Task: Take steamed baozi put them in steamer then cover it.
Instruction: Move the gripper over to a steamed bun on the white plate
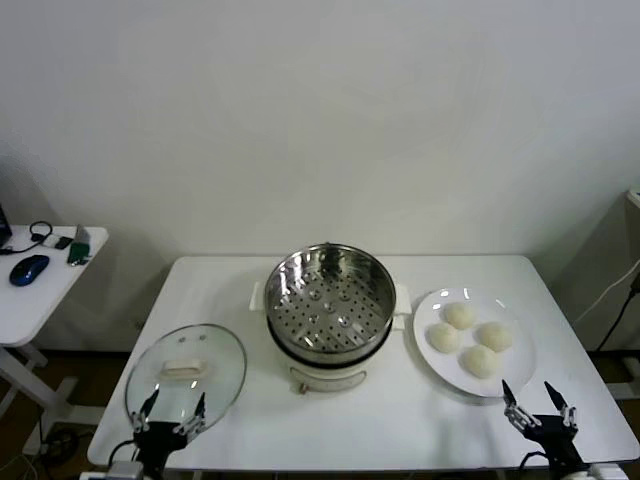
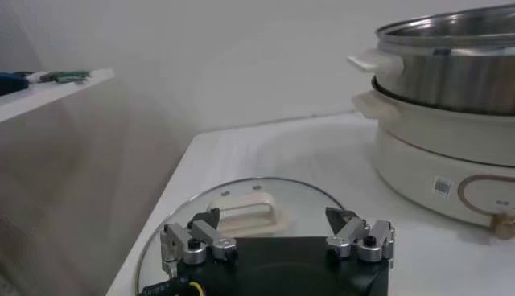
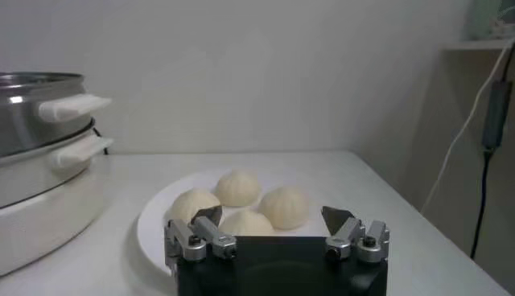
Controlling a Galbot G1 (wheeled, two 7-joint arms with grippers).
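Several off-white baozi [image 1: 468,338] [image 3: 237,188] lie on a white plate [image 1: 512,368] [image 3: 153,229] at the right of the table. The steel steamer [image 1: 328,300] [image 2: 451,56] [image 3: 32,121] stands uncovered mid-table on its white base, its perforated tray bare. A glass lid [image 1: 186,373] [image 2: 241,211] with a cream handle lies flat at the front left. My left gripper [image 1: 172,411] [image 2: 275,219] is open at the lid's near edge. My right gripper [image 1: 538,400] [image 3: 272,215] is open just in front of the plate, holding nothing.
A side table [image 1: 40,285] at the far left carries a blue mouse [image 1: 28,269] and small items. A cable [image 3: 463,129] hangs by the wall at the right. The white table's front edge [image 1: 350,455] runs close to both grippers.
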